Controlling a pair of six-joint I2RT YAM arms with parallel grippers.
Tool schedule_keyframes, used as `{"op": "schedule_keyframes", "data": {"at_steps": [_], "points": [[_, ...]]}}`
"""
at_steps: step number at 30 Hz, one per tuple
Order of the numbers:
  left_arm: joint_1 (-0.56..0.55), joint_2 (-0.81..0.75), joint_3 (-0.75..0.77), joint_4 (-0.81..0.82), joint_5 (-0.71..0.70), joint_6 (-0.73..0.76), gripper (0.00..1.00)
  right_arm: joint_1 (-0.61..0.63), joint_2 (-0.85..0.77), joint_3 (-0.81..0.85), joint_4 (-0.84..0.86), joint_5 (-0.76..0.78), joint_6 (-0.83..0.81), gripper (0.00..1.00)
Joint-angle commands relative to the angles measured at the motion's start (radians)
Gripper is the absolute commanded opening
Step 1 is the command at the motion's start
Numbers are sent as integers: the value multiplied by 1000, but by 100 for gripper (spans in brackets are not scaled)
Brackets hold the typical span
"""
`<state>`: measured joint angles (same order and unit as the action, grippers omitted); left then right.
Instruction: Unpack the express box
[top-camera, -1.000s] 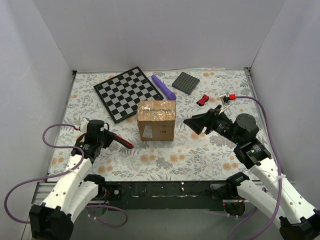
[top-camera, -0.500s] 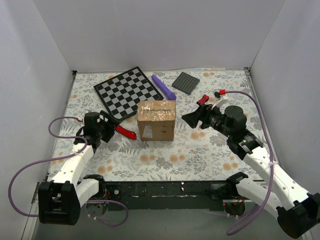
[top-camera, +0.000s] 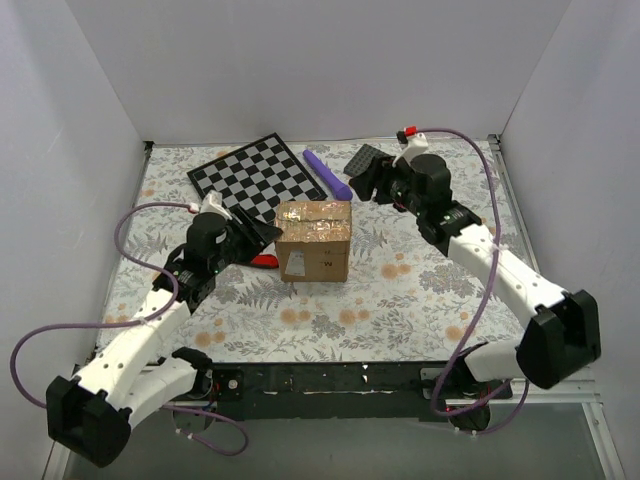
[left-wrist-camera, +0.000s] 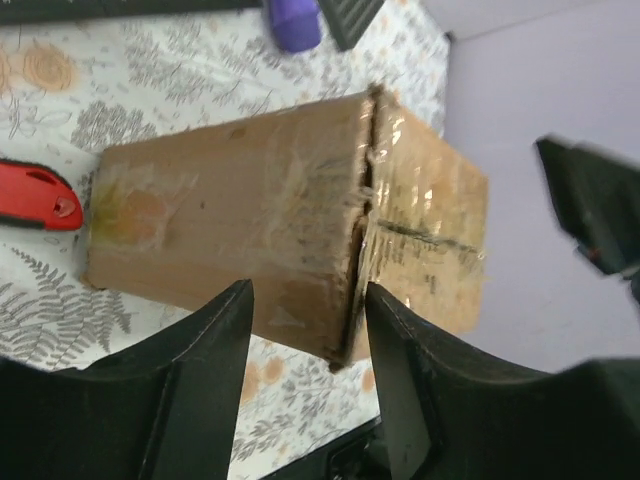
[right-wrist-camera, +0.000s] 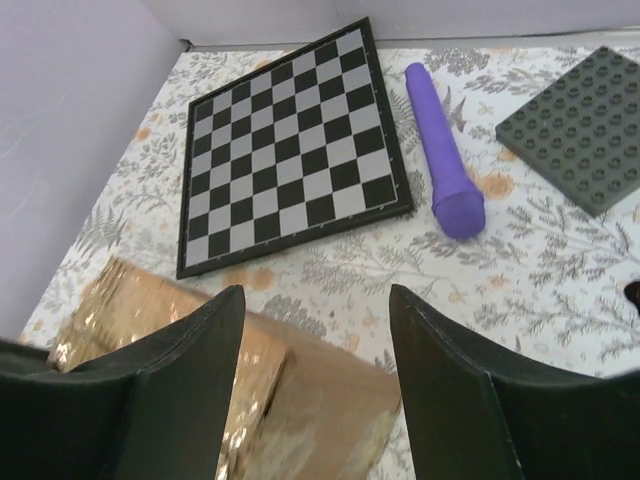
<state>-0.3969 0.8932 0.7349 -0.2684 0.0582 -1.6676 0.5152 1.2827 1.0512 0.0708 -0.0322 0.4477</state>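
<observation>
Top view: the express box (top-camera: 314, 240) sits upright at mid-frame on the floral table cover (top-camera: 420, 290), taped flaps up, with the face bearing black print and a pale patch turned toward the bottom of the frame. The left gripper (top-camera: 260, 233) is just left of the box at its upper edge; whether it touches cannot be told from above. In the left wrist view, this claw (left-wrist-camera: 307, 295) is spread, its 2 fingers (left-wrist-camera: 205, 370) apart, with a taped corner of the box (left-wrist-camera: 280, 250) showing in the gap and nothing pinched. A red tool (top-camera: 263, 261) lies on the cover below that gripper, close by the box's lower left side; it is cut off at the left edge of the wrist view (left-wrist-camera: 35, 195). The right gripper (top-camera: 366, 180) is raised at upper right of the box, apart from it. In the right wrist view, this claw (right-wrist-camera: 315, 295) is also spread and holds nothing, with the glossy box top (right-wrist-camera: 250, 400) at lower left. The chessboard (top-camera: 258, 180) lies at upper left of the box. A purple cylinder (top-camera: 328, 173) lies between the board and the dark grey studded plate (right-wrist-camera: 580, 125).
</observation>
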Motion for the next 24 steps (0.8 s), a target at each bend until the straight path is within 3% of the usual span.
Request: {"op": "schedule_keyframes", "data": {"at_steps": [1,6,9,12,14,15,16,17,20,24], "points": [[-55,81,-8,-46,-12,20,42,-23,130,153,60,-8,-89,62],[-95,63,-58,-68,-34,38,12,-33,319,291,-18,-102,-151,50],[-94,40,-54,-124,-46,63,1,-34,365,308,-37,-192,-144,49],[-94,-8,-63,-152,-46,75,1,-32,371,277,-52,-258,-138,48],[-95,-25,-77,-135,-46,72,7,-30,359,250,-63,-322,-141,48],[-95,-23,-86,-115,-46,84,14,-29,351,238,-69,-337,-139,48],[-95,-14,-88,-74,-44,92,30,-21,342,227,-98,-350,-138,48],[-95,-1,-80,-48,-38,106,34,-17,311,186,-109,-366,-138,48],[-95,85,-19,4,-11,155,44,0,221,109,-98,-391,-119,49],[-95,179,60,73,22,198,48,6,101,-21,-101,-396,-84,50]]}}
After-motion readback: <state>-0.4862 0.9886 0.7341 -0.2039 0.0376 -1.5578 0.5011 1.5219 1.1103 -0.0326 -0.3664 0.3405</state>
